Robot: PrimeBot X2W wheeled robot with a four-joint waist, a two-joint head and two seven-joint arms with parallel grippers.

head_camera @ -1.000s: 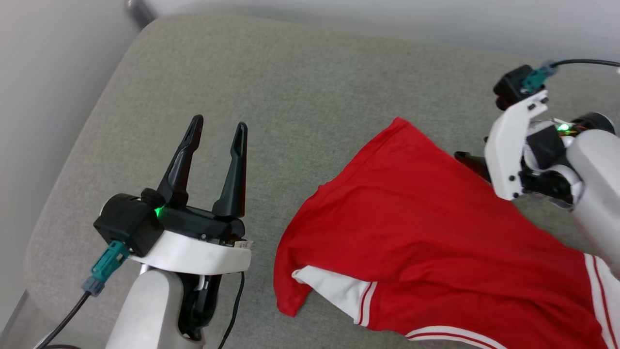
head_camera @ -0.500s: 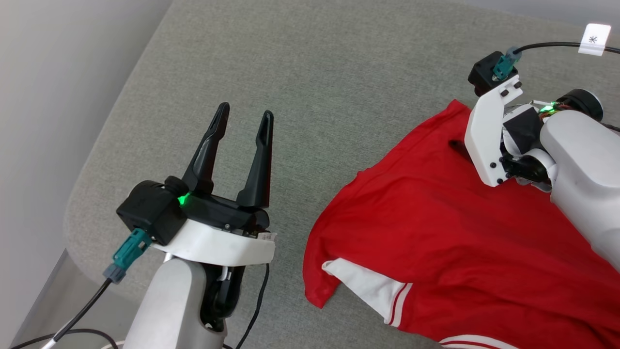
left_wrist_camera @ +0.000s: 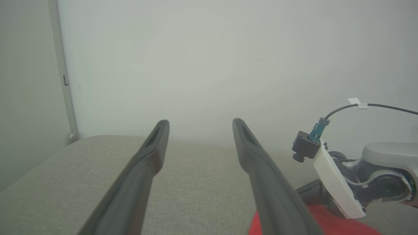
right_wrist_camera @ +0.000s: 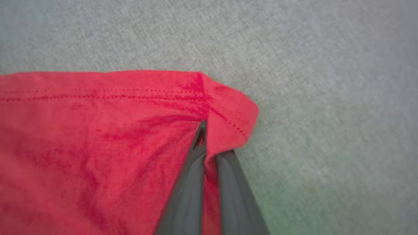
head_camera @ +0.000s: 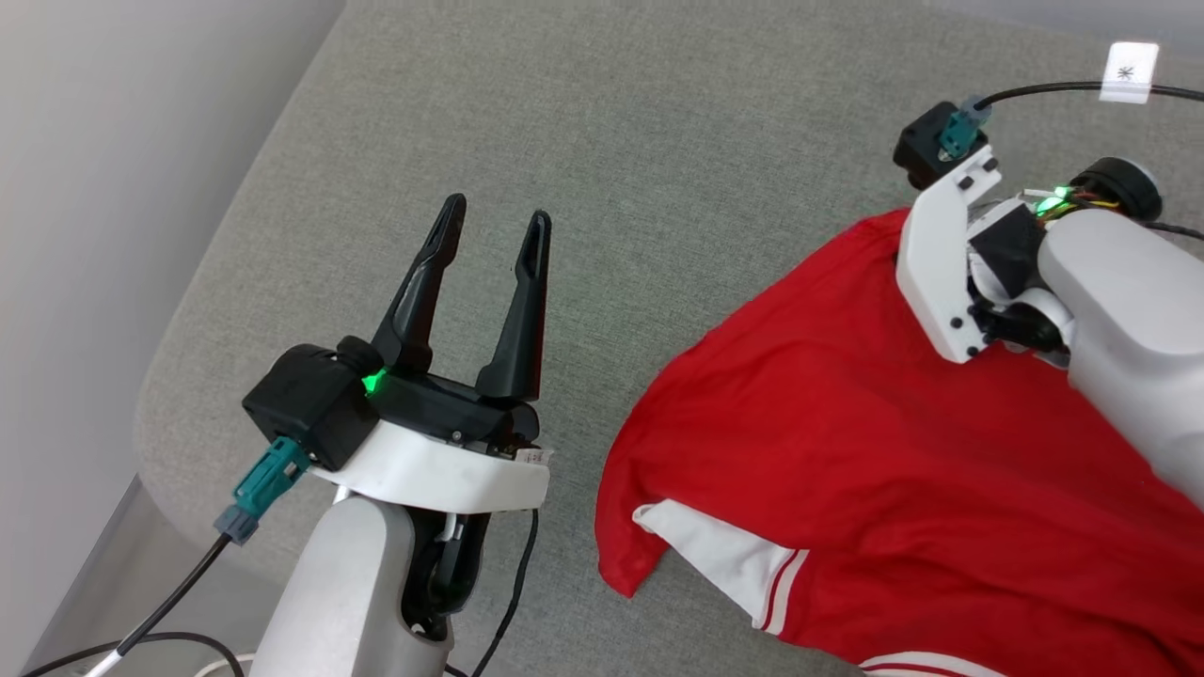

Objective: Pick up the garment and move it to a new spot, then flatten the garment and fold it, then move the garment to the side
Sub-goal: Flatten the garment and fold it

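On the grey cushion (head_camera: pixel 658 141) lies the red garment (head_camera: pixel 894 470), one hem corner pinched by the closed fingers of the right gripper (right_wrist_camera: pixel 204 137). Beside the garment, the left gripper (head_camera: pixel 498 212) hovers, fingers spread, empty.

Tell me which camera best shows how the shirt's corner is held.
Right wrist view: right gripper shut on the garment's hem corner. Head view shows its spread, grip hidden; left wrist view shows a red sliver.

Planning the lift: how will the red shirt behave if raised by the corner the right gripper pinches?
Probably floppy: the garment lies in soft folds on the grey cushion. Lifted by the corner in the right gripper, it would likely hang and trail. It looks thin, so probably light.
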